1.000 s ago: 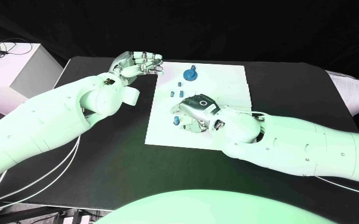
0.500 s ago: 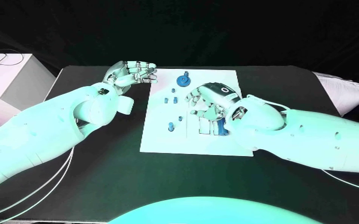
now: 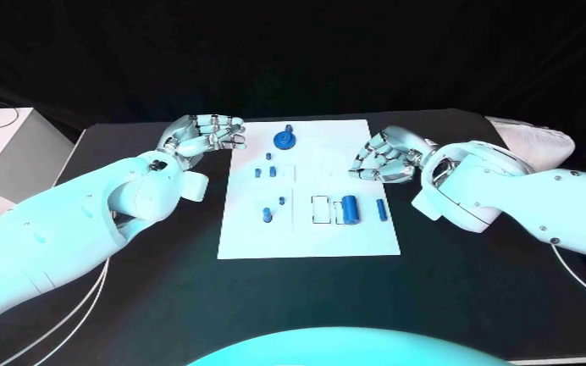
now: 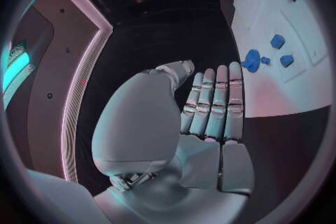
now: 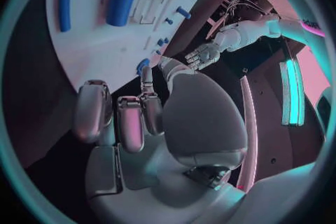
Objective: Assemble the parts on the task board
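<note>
The left hand point(image 3: 205, 134) hovers just off the task board's point(image 3: 312, 243) left edge near its far corner, fingers nearly straight, holding nothing. On the board (white, mid-surface point(image 3: 146, 290)) lie small blue parts: a round piece point(image 3: 286, 139) by the far edge and a larger cylinder point(image 3: 351, 208) toward the right. The right hand point(image 3: 382, 158) hangs at the board's right edge, fingers curled, empty.

One white task board point(image 3: 312, 230); one round blue part point(image 3: 284, 139); two blue cylinders, the large cylinder point(image 3: 351, 208) and the slim cylinder point(image 3: 381, 208); six small blue pegs point(image 3: 268, 213)
</note>
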You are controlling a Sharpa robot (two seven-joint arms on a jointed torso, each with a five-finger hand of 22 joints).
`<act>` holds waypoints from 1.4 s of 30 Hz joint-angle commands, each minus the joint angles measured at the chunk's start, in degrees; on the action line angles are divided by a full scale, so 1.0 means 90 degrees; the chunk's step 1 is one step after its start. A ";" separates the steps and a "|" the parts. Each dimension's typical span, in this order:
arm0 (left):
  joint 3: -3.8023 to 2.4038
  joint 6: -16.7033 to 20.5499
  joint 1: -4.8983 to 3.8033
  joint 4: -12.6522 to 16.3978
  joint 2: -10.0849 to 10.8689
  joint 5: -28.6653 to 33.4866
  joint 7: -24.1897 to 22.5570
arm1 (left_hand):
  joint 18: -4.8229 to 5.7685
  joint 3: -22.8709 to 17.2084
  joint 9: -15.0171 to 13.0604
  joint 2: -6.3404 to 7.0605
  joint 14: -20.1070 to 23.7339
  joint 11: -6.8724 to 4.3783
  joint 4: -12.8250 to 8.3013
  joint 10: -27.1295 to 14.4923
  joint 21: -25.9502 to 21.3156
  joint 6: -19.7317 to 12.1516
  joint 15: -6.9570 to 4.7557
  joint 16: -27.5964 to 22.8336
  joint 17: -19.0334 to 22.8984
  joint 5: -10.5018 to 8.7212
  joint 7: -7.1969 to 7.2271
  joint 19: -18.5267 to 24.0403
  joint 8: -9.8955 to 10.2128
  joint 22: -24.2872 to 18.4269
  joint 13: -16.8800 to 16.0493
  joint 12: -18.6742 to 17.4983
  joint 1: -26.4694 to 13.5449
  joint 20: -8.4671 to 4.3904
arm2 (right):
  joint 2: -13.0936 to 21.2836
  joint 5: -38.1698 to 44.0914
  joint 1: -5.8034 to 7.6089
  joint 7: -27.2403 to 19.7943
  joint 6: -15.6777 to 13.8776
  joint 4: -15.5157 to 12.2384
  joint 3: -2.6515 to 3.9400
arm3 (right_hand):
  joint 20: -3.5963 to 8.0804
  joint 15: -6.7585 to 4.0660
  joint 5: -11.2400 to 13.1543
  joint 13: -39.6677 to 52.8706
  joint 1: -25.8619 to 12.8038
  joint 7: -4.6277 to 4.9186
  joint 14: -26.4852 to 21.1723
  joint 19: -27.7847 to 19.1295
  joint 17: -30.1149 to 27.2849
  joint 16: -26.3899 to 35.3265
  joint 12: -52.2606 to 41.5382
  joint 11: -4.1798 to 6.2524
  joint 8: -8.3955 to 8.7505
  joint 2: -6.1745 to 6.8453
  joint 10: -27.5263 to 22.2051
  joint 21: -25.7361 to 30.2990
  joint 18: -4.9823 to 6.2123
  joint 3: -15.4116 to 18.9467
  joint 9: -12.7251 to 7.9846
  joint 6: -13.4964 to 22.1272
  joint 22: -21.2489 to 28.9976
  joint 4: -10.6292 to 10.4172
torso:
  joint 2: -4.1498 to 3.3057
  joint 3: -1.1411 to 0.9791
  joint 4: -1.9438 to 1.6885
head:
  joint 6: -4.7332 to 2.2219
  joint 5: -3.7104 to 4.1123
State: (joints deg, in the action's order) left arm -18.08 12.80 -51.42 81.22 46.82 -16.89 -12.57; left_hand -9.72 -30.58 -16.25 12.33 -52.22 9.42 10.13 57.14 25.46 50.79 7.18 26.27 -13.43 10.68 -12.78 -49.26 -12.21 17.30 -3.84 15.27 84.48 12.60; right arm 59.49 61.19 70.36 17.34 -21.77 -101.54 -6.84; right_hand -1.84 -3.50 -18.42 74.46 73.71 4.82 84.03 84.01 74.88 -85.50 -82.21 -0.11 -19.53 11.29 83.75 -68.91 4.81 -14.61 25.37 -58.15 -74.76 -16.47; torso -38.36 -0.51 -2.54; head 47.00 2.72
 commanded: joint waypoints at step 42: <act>-0.0005 -0.0059 0.0060 0.0289 0.0164 0.0049 -0.0029 | -0.0066 0.0053 0.0018 -0.0045 -0.0060 0.0020 0.0061 0.0001 -0.0078 0.0020 -0.0009 -0.0074 -0.0032 -0.0003 -0.0002 -0.0042 -0.0031 -0.0044 -0.0007 -0.0026 -0.0021 0.0005 | -0.0753 0.1175 -0.0597 0.1680 0.0498 0.0438 -0.0195 | 0.0058 -0.0105 -0.0117 0.1367 -0.1168 -0.0114 0.0571 0.0392 0.1195 -0.0335 -0.0537 0.0072 -0.0427 -0.0265 0.0438 -0.0637 -0.0181 0.1129 0.0538 0.0036 -0.0614 -0.0036 | 0.0040 0.0045 0.0071 | 0.0196 0.0167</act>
State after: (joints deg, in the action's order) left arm -18.08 12.82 -50.95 83.64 48.31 -16.79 -12.56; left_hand -9.72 -30.28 -16.17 12.33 -52.41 9.42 10.43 57.14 24.96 50.79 6.98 25.95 -13.67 10.68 -12.78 -49.25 -12.21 16.99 -3.84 15.27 84.47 12.59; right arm 52.95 68.93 65.10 32.15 -17.64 -97.73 -8.61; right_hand -1.85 -4.01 -19.74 74.93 63.48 4.18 84.13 84.01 74.94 -88.21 -87.14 0.08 -23.06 9.05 83.94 -74.44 3.93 -4.76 30.24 -57.84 -74.93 -16.84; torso -37.99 -0.14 -1.92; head 48.64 4.32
